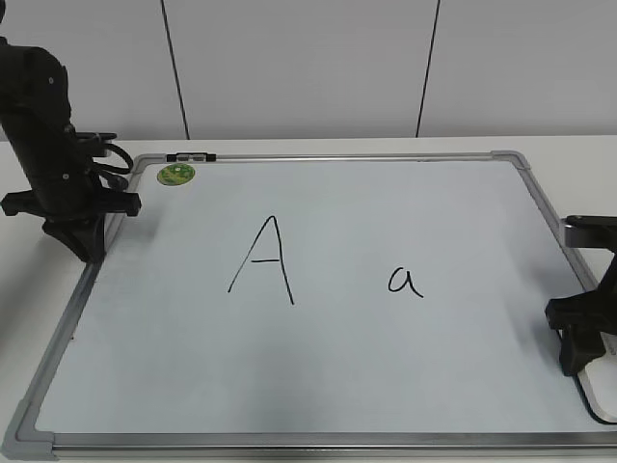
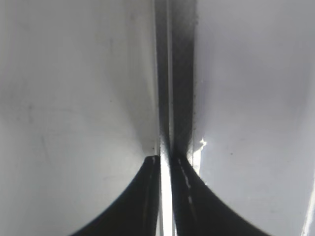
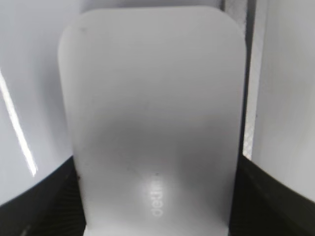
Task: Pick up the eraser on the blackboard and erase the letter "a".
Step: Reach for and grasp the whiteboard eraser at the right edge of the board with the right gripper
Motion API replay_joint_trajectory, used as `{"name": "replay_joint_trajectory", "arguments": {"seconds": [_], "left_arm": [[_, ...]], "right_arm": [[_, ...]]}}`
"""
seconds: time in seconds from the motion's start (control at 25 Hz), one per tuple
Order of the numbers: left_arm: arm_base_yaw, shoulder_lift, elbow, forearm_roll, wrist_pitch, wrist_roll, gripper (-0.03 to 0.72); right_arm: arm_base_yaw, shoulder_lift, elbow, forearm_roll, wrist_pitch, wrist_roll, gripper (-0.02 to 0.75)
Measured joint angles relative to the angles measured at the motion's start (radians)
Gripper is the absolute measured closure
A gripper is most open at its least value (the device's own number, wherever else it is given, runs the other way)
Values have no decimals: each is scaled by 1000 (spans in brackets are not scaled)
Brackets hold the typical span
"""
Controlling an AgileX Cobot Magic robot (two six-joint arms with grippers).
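Observation:
The blackboard [image 1: 337,376] is a white board in a grey frame, lying flat on the table. The small letter "a" [image 1: 406,282] is written right of centre. The larger capital "A" [image 1: 262,258] is left of it. The eraser [image 3: 152,88] is a white rounded block that fills the right wrist view. Only its corner [image 1: 600,397] shows at the board's right edge in the exterior view. My right gripper [image 1: 578,362] [image 3: 157,162] is low over it, with a dark jaw against each long side. My left gripper [image 1: 85,253] [image 2: 166,162] is shut over the board's left frame [image 2: 165,73].
A round green sticker [image 1: 176,175] sits at the board's far left corner, next to a small black clip [image 1: 191,155] on the top frame. The white table [image 1: 29,289] surrounds the board. A white panelled wall [image 1: 308,68] stands behind.

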Motion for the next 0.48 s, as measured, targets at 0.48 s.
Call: {"name": "replay_joint_trajectory", "arguments": {"seconds": [0.48], "left_arm": [[0, 0, 0, 0, 0, 0, 633]], "right_arm": [[0, 9, -53, 25, 87, -1, 204]]}}
